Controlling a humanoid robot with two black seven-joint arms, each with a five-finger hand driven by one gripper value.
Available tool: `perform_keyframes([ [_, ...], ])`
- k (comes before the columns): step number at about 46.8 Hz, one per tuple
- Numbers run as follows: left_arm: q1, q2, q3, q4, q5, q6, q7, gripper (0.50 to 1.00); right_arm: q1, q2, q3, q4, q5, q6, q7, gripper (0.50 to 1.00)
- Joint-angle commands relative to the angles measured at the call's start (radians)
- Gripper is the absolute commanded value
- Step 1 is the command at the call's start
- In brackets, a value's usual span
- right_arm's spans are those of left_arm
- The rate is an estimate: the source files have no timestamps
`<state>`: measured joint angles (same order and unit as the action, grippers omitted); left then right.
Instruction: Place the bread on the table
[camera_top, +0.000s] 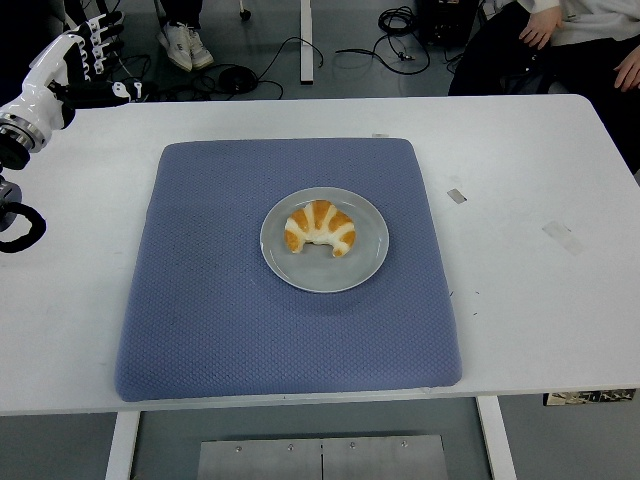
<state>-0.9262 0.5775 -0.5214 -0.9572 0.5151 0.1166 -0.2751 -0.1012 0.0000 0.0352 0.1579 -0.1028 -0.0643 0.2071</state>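
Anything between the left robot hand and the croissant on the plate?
Nothing visible. The left robot hand is raised at the table's far-left corner; only bare white table and blue mat lie between it and the croissant on the grey plate.

Surroundings beyond the worktop

A person's hands (545, 25) rested at the top right; white sneakers (185, 45) and black cables (395, 35) lay on the grey floor; tape scraps (562, 236) marked the right side.

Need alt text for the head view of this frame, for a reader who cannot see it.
A croissant lies on a grey plate centred on a blue mat on a white table. The left hand hovers, fingers open, at the table's far left corner; a person sits beyond the far edge.
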Motion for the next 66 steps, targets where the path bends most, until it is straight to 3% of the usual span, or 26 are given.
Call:
perform_keyframes([
  [1,-0.002,-0.001,0.0,-0.002,0.003,0.0,-0.001,0.969,0.0,0.0,0.0,0.0,0.0,0.0,0.0,1.0],
  [21,-0.006,-0.002,0.011,-0.005,0.042,0.003,-0.004,0.98,0.0,0.0,0.0,0.0,0.0,0.0,0.0,1.0],
  [28,-0.057,-0.03,0.064,-0.018,0.074,0.001,0.007,0.977,0.0,0.0,0.0,0.0,0.0,0.0,0.0,1.0],
  [44,-0.118,-0.042,0.066,-0.083,0.098,0.003,0.22,0.974,0.0,0.0,0.0,0.0,0.0,0.0,0.0,1.0],
  [54,-0.14,-0.044,0.064,-0.216,0.312,0.029,0.329,0.968,0.0,0.0,0.0,0.0,0.0,0.0,0.0,1.0],
  [66,-0.154,-0.062,0.116,-0.241,0.37,0.069,0.339,0.963,0.0,0.0,0.0,0.0,0.0,0.0,0.0,1.0],
])
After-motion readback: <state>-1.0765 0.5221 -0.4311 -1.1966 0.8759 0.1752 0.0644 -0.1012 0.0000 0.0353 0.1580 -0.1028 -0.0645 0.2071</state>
